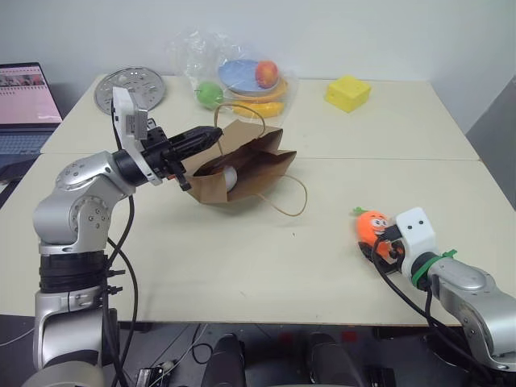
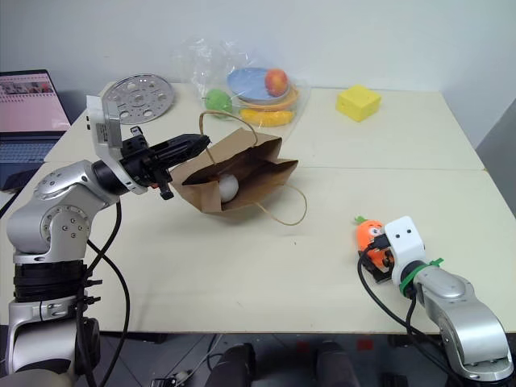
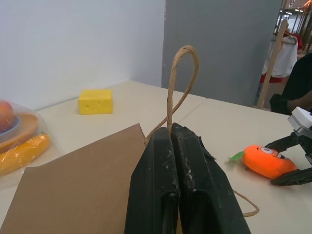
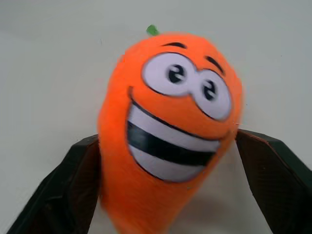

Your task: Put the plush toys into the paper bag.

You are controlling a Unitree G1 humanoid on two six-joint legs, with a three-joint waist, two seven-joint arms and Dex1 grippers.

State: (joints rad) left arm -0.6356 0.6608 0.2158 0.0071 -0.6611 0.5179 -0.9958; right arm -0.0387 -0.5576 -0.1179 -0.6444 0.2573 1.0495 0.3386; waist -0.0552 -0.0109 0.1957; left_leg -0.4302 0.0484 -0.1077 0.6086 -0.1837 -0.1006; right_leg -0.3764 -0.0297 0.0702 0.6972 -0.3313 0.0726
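Observation:
The brown paper bag (image 1: pixel 256 164) lies tilted on the table's middle with its mouth facing me. My left gripper (image 1: pixel 211 138) is shut on the bag's upper edge by a cord handle (image 3: pixel 181 73) and holds the mouth up. Inside the bag rests the white egg plush (image 2: pixel 228 187). At the near right the orange carrot plush (image 1: pixel 371 226) lies on the table. My right gripper (image 4: pixel 166 138) is open, and its two black fingers (image 4: pixel 73 185) flank the carrot closely on both sides.
At the back a clear plastic bag (image 1: pixel 242 76) holds plastic fruit and plates. A yellow block (image 1: pixel 348 93) sits to its right and a round metal disc (image 1: pixel 129 87) to its left. A laptop (image 1: pixel 24 113) stands at the far left. A person (image 3: pixel 300 83) stands to the right of the table.

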